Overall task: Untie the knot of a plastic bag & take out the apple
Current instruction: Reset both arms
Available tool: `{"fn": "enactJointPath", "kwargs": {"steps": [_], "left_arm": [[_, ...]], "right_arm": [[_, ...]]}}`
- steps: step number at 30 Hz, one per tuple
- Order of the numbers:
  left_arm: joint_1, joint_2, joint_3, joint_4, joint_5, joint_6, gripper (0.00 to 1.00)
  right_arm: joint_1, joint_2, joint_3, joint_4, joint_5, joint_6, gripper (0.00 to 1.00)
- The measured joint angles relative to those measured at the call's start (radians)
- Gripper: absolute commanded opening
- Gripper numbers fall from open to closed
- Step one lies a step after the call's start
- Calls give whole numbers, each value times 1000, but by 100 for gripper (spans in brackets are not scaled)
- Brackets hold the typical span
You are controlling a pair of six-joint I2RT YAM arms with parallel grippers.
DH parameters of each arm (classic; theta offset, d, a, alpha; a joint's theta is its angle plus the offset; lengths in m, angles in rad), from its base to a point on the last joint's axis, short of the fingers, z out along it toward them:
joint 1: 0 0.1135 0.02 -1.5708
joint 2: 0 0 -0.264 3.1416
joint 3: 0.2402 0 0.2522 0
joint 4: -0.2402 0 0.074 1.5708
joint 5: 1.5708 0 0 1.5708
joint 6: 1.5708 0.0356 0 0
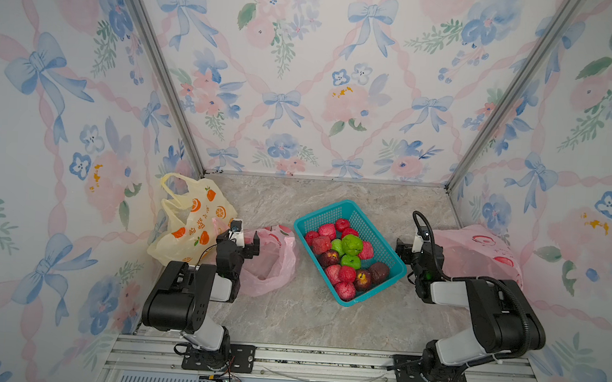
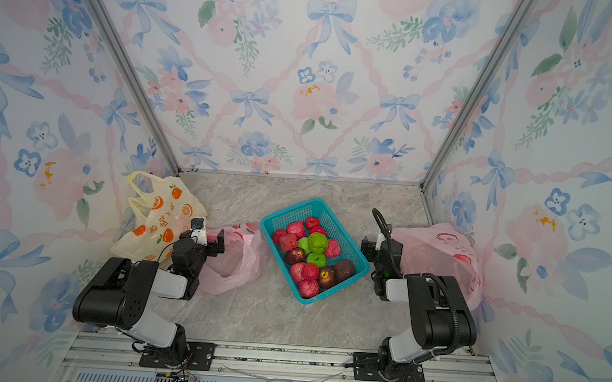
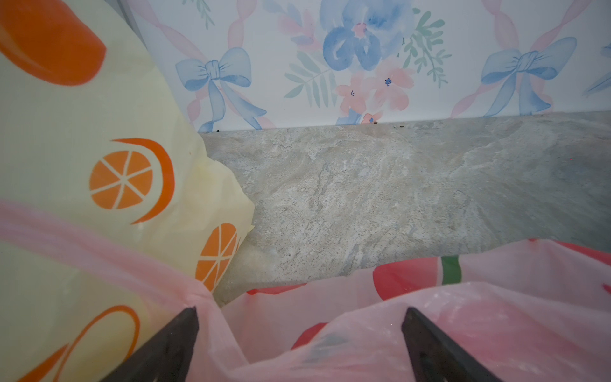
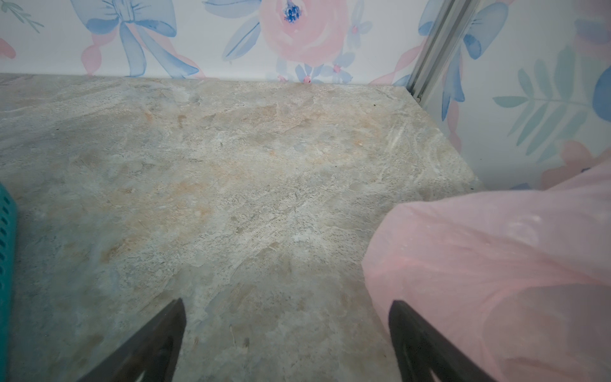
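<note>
The teal basket (image 1: 322, 213) at mid-worktop holds red, green and dark apples (image 1: 344, 256). Left of it a slumped pink bag (image 1: 274, 270) lies with its long axis front to back, its mouth seemingly agape under the left claw (image 3: 299, 311), which is spread wide and empty. The right claw (image 4: 286, 302), equally wide and empty, hangs beside a fuller pink bag (image 1: 475, 257).
</note>
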Motion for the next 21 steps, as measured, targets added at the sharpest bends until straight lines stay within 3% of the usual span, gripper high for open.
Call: {"fn": "enactJointPath", "kwargs": {"steps": [21], "left_arm": [[12,0,1,-7,11,0,98]], "right_arm": [[-14,0,-3,13,-48,-11,96]]}}
